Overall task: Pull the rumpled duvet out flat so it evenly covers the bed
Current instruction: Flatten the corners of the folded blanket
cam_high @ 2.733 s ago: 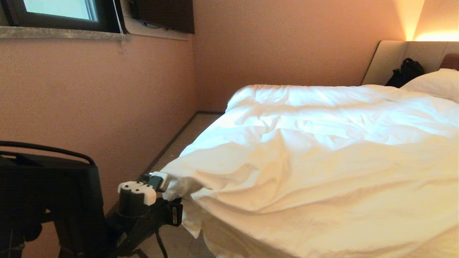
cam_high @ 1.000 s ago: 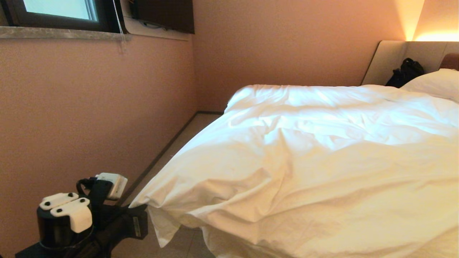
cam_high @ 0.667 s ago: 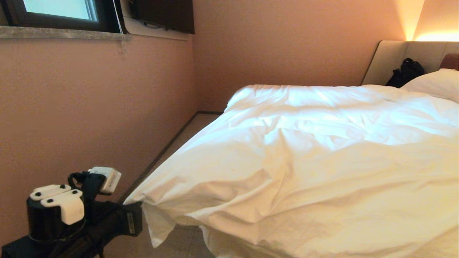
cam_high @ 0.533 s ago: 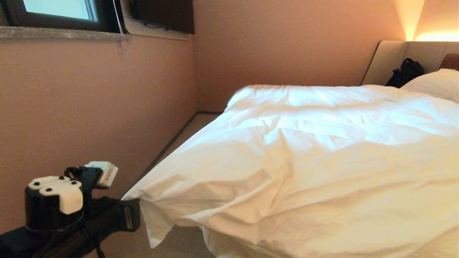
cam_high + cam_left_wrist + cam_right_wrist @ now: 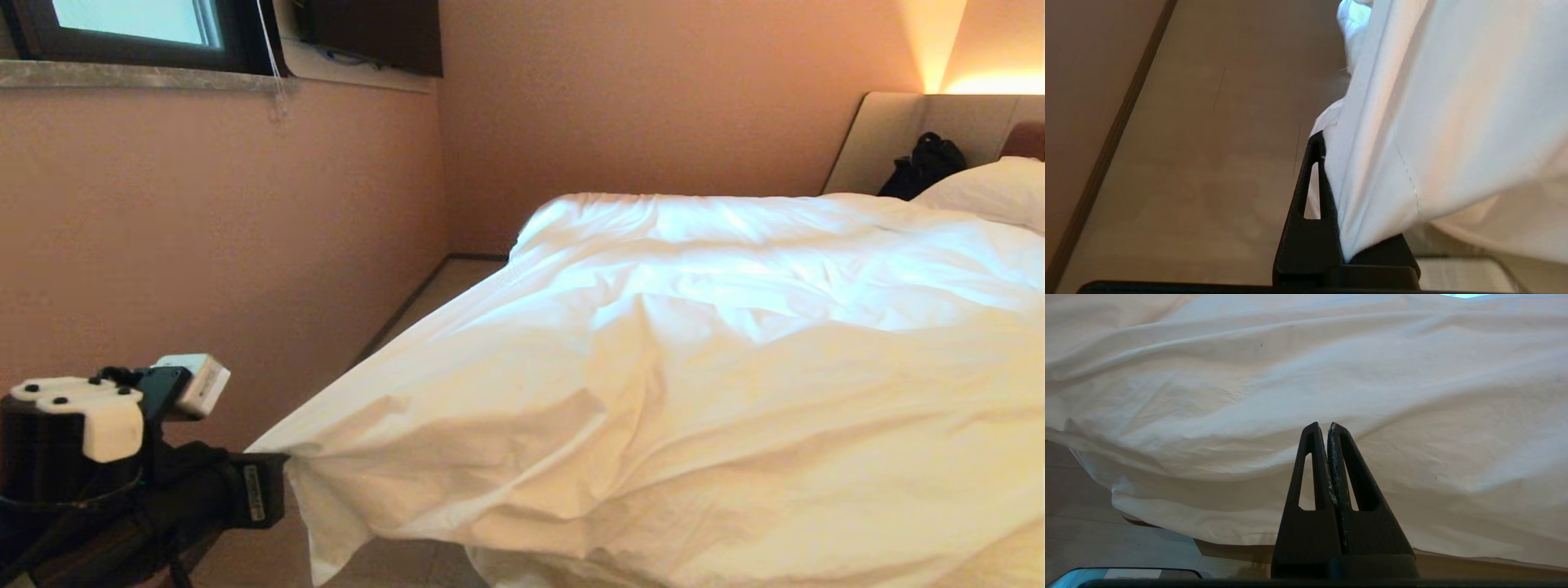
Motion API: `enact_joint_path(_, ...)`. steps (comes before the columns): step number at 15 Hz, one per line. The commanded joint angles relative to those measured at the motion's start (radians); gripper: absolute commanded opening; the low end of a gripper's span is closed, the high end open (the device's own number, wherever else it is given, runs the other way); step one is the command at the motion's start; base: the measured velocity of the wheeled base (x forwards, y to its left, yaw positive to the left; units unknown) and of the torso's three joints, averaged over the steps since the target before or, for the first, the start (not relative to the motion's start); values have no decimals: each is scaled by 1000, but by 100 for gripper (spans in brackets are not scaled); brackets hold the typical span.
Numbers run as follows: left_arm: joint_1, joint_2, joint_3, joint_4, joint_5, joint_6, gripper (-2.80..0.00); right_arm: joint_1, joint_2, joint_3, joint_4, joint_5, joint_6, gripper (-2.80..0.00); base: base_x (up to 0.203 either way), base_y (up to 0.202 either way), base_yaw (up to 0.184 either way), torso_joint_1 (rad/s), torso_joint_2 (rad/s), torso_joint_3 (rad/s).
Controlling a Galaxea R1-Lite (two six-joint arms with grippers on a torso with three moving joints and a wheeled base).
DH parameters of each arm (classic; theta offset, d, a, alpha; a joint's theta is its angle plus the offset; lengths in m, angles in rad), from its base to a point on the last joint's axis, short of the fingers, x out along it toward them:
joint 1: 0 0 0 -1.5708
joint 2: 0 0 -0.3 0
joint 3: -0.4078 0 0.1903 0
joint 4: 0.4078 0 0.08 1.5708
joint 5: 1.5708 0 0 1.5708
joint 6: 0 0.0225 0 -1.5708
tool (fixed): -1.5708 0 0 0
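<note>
Bed (image 5: 522,572) fills the room from 3 o'clock round to 6 in the head view, its base almost wholly hidden under linen; only a sliver of white shows beneath at the foot. Duvet (image 5: 694,367) lies over it, white and puffy, creased in long ridges that run toward the near left corner, which is drawn out past the mattress edge to about 8 o'clock and hangs over the floor (image 5: 408,563). Pink wall (image 5: 204,229) runs along the 9 o'clock side, window (image 5: 122,24) at 11. Beige headboard (image 5: 914,139) at 2 o'clock, with a white pillow (image 5: 992,188) below it and a black bag (image 5: 922,163) leaning against the padding. Left gripper (image 5: 282,474) sits at 8 o'clock, low and outside the bed, jaws closed tight on the duvet corner; the wrist view shows cloth pinched between the black fingers (image 5: 1310,196), though the second finger is mostly buried in fabric. Right gripper (image 5: 1327,428) appears in its own wrist view only, fingers pressed together with nothing between them, tips pointing at the duvet's hanging side; whether they touch the cloth is unclear.
</note>
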Motion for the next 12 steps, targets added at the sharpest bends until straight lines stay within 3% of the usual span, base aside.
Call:
enact_joint_path(1, 5, -76, -31, 115, 0, -3, -280, 0, 1, 0, 0, 2, 1, -280, 0, 0, 0, 0, 0, 0)
enact_joint_path(3, 6, -104, -48, 204, -5, -1, -280, 0, 1, 0, 0, 0, 0, -280, 0, 0, 0, 0, 0, 0)
enact_joint_path(12, 8, -108, -35, 212, -45, -4, -280, 0, 1, 0, 0, 0, 1, -280, 0, 0, 0, 0, 0, 0)
